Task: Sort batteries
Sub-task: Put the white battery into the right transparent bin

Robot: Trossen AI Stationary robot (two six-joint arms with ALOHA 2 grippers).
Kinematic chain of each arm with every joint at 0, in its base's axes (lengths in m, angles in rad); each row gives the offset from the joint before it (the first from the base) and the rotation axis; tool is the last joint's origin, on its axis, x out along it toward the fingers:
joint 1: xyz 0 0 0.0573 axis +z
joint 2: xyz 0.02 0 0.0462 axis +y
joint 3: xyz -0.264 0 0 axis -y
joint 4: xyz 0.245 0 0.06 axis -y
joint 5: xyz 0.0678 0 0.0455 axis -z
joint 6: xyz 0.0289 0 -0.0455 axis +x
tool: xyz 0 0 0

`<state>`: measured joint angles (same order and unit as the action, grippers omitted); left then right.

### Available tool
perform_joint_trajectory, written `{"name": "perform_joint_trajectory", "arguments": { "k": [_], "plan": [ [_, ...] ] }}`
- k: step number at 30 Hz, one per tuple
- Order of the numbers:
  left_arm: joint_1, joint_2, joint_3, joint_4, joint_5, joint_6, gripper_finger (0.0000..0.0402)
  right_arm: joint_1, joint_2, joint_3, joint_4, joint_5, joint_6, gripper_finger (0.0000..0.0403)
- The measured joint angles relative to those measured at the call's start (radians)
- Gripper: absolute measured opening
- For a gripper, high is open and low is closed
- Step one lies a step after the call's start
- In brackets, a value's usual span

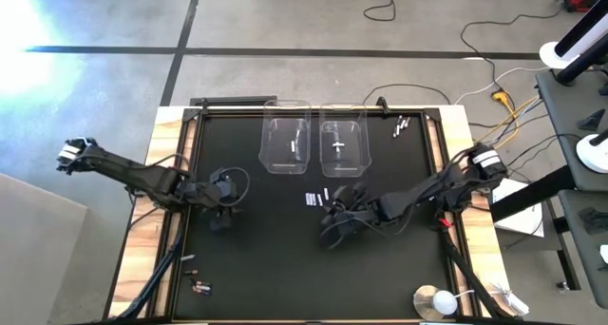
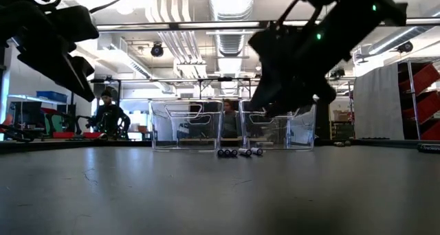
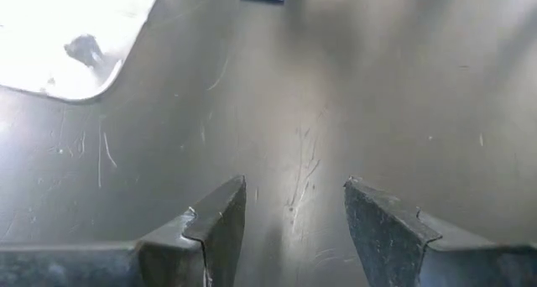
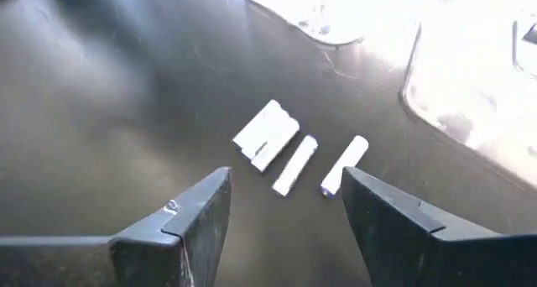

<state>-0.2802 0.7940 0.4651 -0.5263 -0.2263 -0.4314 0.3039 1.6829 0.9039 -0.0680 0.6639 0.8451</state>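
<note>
From above, the black table point(image 1: 285, 268) carries two clear bins point(image 1: 286, 144) at its far edge, the right one point(image 1: 342, 146) with a pale battery inside. A small cluster of batteries point(image 1: 316, 198) lies just in front of the bins, near the middle. More batteries point(image 1: 401, 126) sit by the far right corner, others point(image 1: 198, 286) near the front left corner. A round disc point(image 1: 437, 301) rests at the front right edge. The right gripper point(image 1: 334, 218) hangs just in front of the middle cluster; the left gripper point(image 1: 220, 220) waits over the left half.

At table height, the cluster point(image 2: 238, 152) lies before the bins.

Left wrist: fingers point(image 3: 220, 220) spread, grasping nothing.

Right wrist: fingers point(image 4: 197, 220) apart, empty, white batteries point(image 4: 295, 165) just ahead.
</note>
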Motion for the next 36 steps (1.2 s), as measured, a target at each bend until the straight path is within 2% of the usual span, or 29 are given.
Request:
{"name": "perform_joint_trajectory", "arguments": {
  "k": [4, 11, 21, 28, 36],
  "plan": [
    [-0.001, -0.026, -0.007, -0.018, 0.000, -0.004, 0.0182, -0.010, 0.064, -0.007, 0.006, 0.018, 0.020, 0.0219],
    [-0.001, -0.034, -0.024, -0.050, 0.000, -0.004, 0.0182, -0.021, 0.157, 0.000, 0.031, 0.118, 0.127, 0.0217],
    [-0.001, -0.046, -0.023, -0.044, 0.008, -0.008, 0.0182, -0.084, 0.242, 0.010, 0.103, 0.135, 0.139, 0.0199],
    [-0.001, -0.050, -0.023, -0.043, 0.008, -0.022, 0.0182, -0.101, 0.272, 0.012, 0.100, 0.148, 0.120, 0.0152],
    [-0.001, -0.052, -0.023, -0.044, 0.008, -0.022, 0.0182, -0.102, 0.275, 0.012, 0.025, 0.090, 0.097, 0.0074]
  ]
}}
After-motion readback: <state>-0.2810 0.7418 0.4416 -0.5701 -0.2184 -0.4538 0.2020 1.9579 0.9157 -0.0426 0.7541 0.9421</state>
